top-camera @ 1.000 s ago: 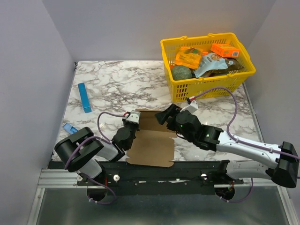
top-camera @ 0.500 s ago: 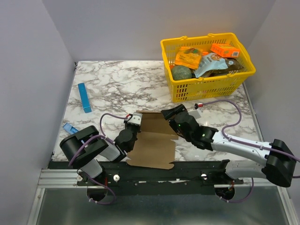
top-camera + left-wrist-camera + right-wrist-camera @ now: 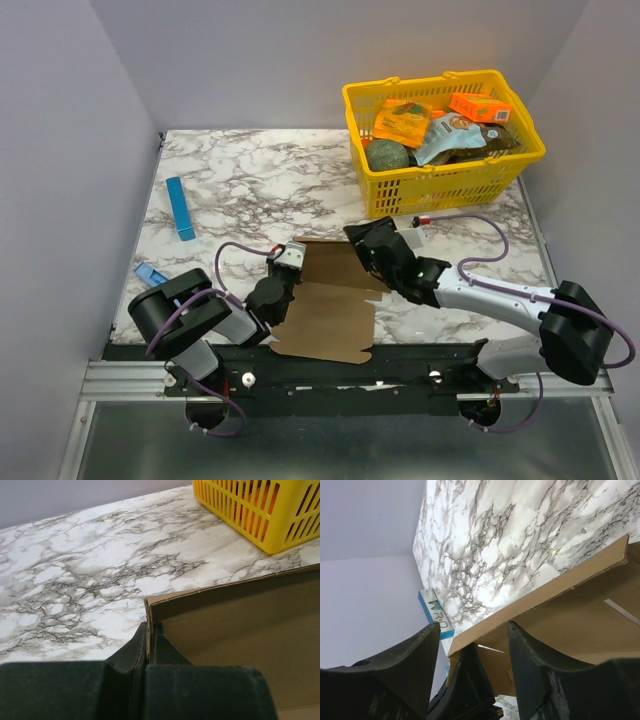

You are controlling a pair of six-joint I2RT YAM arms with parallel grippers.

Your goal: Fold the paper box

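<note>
The paper box (image 3: 330, 320) is a brown cardboard sheet lying near the table's front edge, with its left and back flaps raised. My left gripper (image 3: 288, 278) is shut on the top corner of the upright left flap; in the left wrist view the pads (image 3: 142, 637) pinch the cardboard (image 3: 240, 620) edge. My right gripper (image 3: 355, 240) is at the box's back right. In the right wrist view it (image 3: 472, 635) stands open astride the raised back edge (image 3: 570, 610), one finger (image 3: 525, 650) inside the box and the other outside.
A yellow basket (image 3: 440, 185) of groceries stands at the back right, close behind the right arm, and also shows in the left wrist view (image 3: 260, 510). A thin blue strip (image 3: 180, 208) lies at the left. A small blue piece (image 3: 150, 272) sits by the left arm.
My right gripper has moved over the box's back edge and its jaws have narrowed around it. The left gripper has kept its hold on the flap.
</note>
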